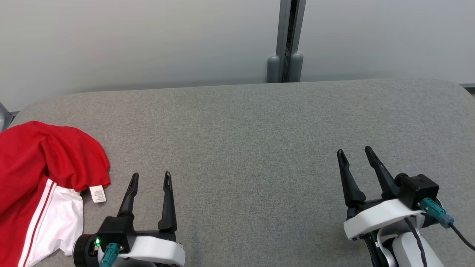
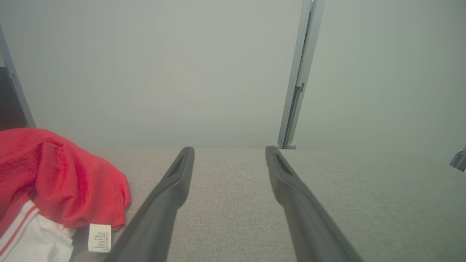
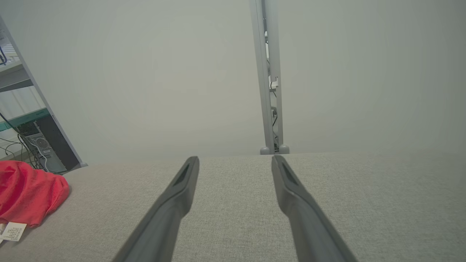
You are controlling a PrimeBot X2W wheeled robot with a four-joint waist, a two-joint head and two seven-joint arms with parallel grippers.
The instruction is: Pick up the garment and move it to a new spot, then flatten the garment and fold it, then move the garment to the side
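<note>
1. Head view: garment (image 1: 44,159), red w/ a white panel and red stripes, lies bunched at near-left of table (image 1: 241,141) and runs off the view's left edge. A white label (image 1: 97,193) sticks out at its right hem, lying on the table top.
2. L gripper (image 1: 151,174) sits near-left, just right of garment. Fingers are spread w/ nothing betw. them. Its left finger is near the label but apart from it.
3. R gripper (image 1: 354,150) sits near-right, well apart from garment. Fingers are spread and empty, pointing far and tilted a bit left.
4. Far side: pale wall (image 1: 130,40), w/ a grey post (image 1: 287,40) rising behind the table's far edge, about mid.
5. L wrist view: L gripper (image 2: 229,149) has both fingers released, bare grey table betw. them. Garment (image 2: 62,178) is heaped to the left, label (image 2: 99,237) just beside the left finger. Can't tell if they touch.
6. R wrist view: R gripper (image 3: 235,158) has fingers wide w/ nothing held. Garment (image 3: 29,196) lies far off left w/ label (image 3: 12,231) at its near edge. A computer (image 3: 40,145) w/ cables stands beyond the table's left end.
</note>
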